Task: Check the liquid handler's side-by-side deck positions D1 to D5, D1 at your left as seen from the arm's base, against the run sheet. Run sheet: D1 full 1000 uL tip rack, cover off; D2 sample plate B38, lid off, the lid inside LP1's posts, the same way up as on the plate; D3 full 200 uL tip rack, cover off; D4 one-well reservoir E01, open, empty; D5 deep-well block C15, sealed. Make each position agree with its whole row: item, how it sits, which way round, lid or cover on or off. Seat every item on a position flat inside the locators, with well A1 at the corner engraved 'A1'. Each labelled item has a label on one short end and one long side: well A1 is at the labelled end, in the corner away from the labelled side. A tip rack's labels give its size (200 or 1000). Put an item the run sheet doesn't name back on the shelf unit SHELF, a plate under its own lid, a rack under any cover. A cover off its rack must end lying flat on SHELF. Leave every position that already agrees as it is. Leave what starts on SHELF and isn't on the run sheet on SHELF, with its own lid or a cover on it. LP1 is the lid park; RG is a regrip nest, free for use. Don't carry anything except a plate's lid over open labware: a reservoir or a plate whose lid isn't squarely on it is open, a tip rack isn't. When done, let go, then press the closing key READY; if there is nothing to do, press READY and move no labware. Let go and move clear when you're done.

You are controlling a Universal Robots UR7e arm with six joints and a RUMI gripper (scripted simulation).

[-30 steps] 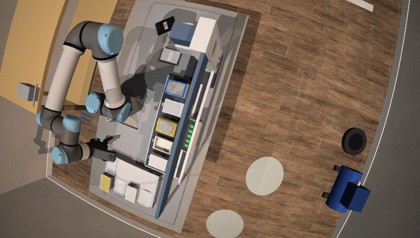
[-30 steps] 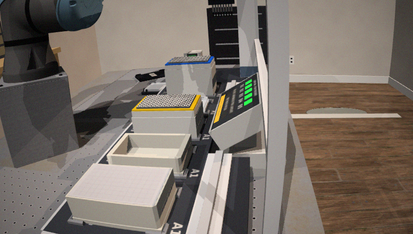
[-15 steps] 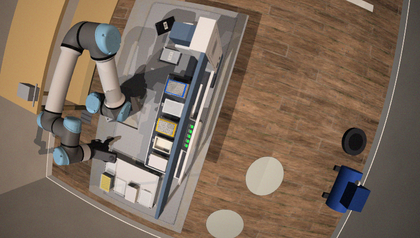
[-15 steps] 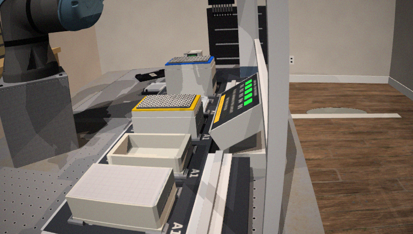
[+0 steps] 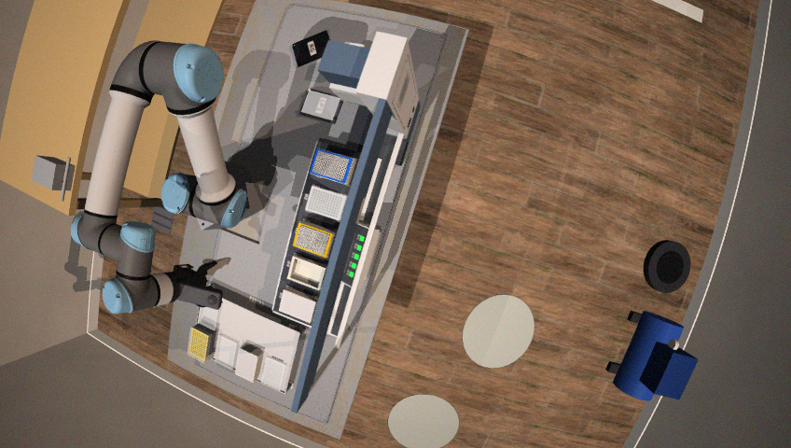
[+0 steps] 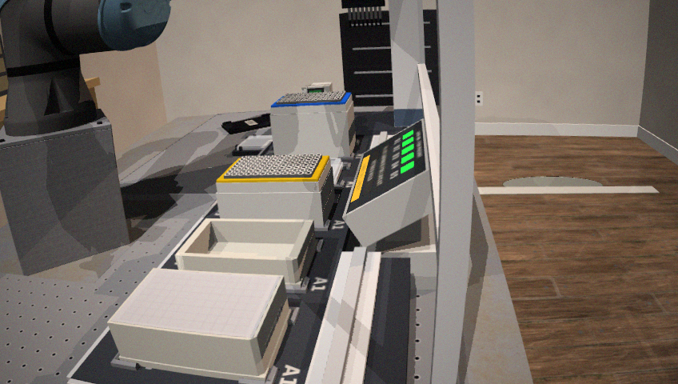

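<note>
Overhead, the dark two-jaw gripper (image 5: 217,265) stood with its jaws spread wide and nothing between them, hovering at the 9 o'clock edge of the grey perforated bench (image 5: 243,266), just beyond the 12 o'clock end of the white shelf unit (image 5: 252,324). The grey-and-cream arm with pale blue joint caps (image 5: 132,149) looped back toward 11 o'clock.

On the black deck strip (image 5: 284,260), 5 items sat in a row running from 12 toward 6 o'clock in the top view. First came the tall blue-rimmed tip rack (image 5: 332,165), uncovered with its tips showing; next the low white well plate (image 5: 326,203), with no lid that I could make out; then the yellow-rimmed tip rack (image 5: 313,239), also uncovered; then the cream open one-well reservoir (image 5: 307,273), its floor bare in the exterior view (image 6: 249,247); last the white block with a flat gridded seal on top (image 5: 297,304). Its labels could not be read.

A flat pale lid (image 5: 320,105) lay in a small nest toward 12 o'clock of the row, well apart from the gripper. At 3 o'clock of the yellow-rimmed rack, the slanted keypad panel (image 6: 389,171) showed 5 green lights.

The shelf unit held a small yellow-rimmed rack (image 5: 201,342) and several pale items beside it.
</note>
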